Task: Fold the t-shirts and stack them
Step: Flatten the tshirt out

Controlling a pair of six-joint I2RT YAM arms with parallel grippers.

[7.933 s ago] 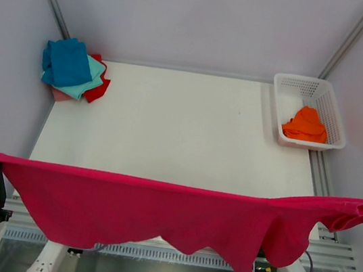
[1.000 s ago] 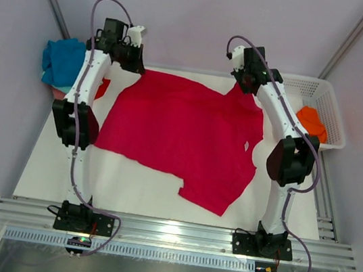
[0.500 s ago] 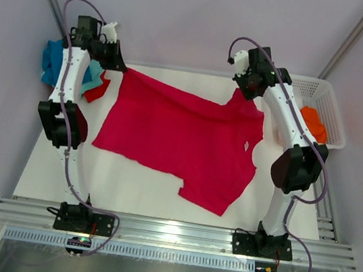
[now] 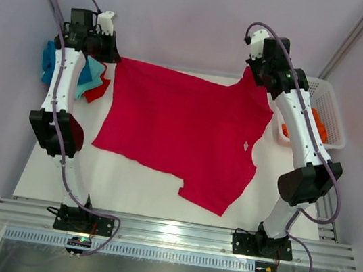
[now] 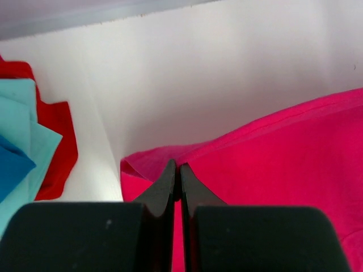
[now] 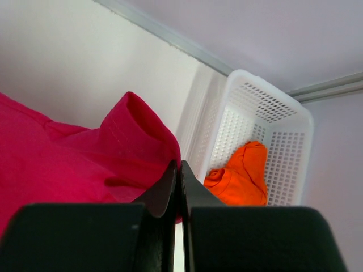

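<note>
- Since half a second ago both arms have drawn further toward the far edge of the worktop (image 4: 125, 192) and away from each other; the far side of the crimson t-shirt (image 4: 182, 129) was sagging then and now runs nearly straight between them
- left gripper (image 4: 114, 57) is near the far left corner of the worktop; in its wrist view the jaws are clenched on the far left corner of the crimson t-shirt (image 5: 272, 164), with a thin strip of cloth between the fingertips (image 5: 169, 173)
- right gripper (image 4: 252, 71) is at the far edge, toward the right; its jaws are clenched on a hemmed fold of the crimson t-shirt (image 6: 136, 136), which is lifted above the worktop there
- the rest of the crimson t-shirt lies spread on the middle of the worktop; its near right corner points toward the near edge; the neck opening faces the right edge
- a pile of a blue t-shirt (image 4: 49, 61), a teal t-shirt (image 4: 94, 71) and a red t-shirt (image 4: 98, 89) sits in the far left corner, just beside the left gripper
- the white basket (image 4: 329, 107) stands at the far right corner; an orange t-shirt (image 6: 241, 175) lies inside it
</note>
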